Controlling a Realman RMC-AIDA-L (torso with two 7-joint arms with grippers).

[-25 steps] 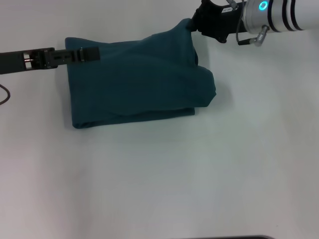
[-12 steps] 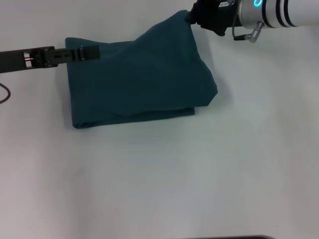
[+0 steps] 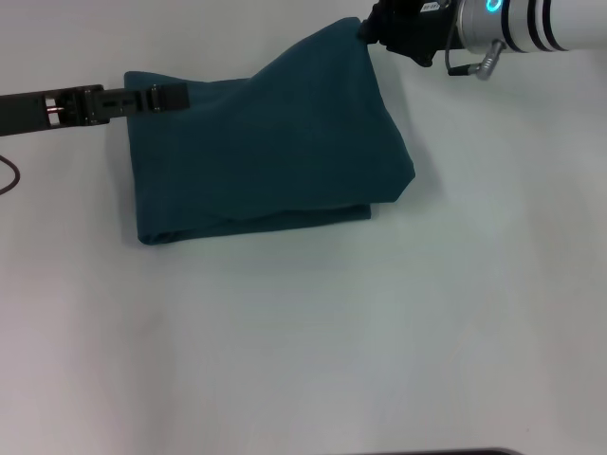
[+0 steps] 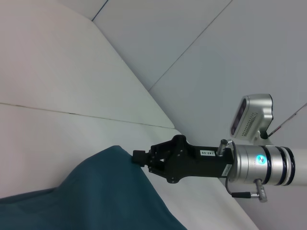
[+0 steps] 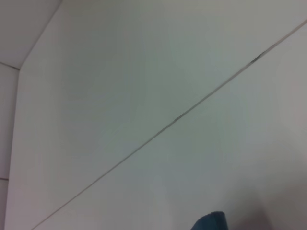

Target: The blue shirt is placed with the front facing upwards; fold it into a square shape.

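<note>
Slippage was your big risk: your right gripper (image 3: 364,31) was clamped on the blue shirt's (image 3: 266,152) lifted far corner, left gripper (image 3: 175,96) was over the far left edge (couldn't tell its opening), so any tug could've dragged the folded stack across the table (image 3: 379,332).

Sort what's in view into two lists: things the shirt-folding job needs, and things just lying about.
Part of the job:
- blue shirt, partly folded
- right gripper, pinching the shirt's raised far corner
- left gripper, at the shirt's far left edge

Just there:
- white table
- dark cable on the left arm
</note>
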